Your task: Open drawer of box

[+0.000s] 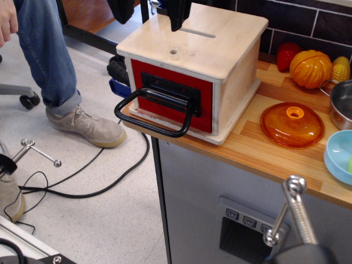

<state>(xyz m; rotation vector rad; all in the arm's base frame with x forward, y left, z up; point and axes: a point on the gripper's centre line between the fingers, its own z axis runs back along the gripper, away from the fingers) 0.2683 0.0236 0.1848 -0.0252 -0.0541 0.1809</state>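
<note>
The pale plywood box (220, 49) stands on the left end of a wooden counter, with a thin slot and a small round hole in its top. Its drawer (203, 102) has a glossy red front that sits flush with the box, so it looks shut. A large black loop handle (157, 113) juts out from a black plate past the counter's edge. My gripper (179, 14) is dark and cut off by the top edge. It hangs over the back of the box top near the slot, well above the handle. Its jaws are open.
An orange glass lid (292, 124), a metal pot (341, 104), a blue bowl (338, 157) and toy vegetables (311, 67) lie on the counter (264, 154) to the right of the box. A person's leg and shoe (82, 124) stand on the floor at left, among cables. A metal rod (297, 212) is in the foreground.
</note>
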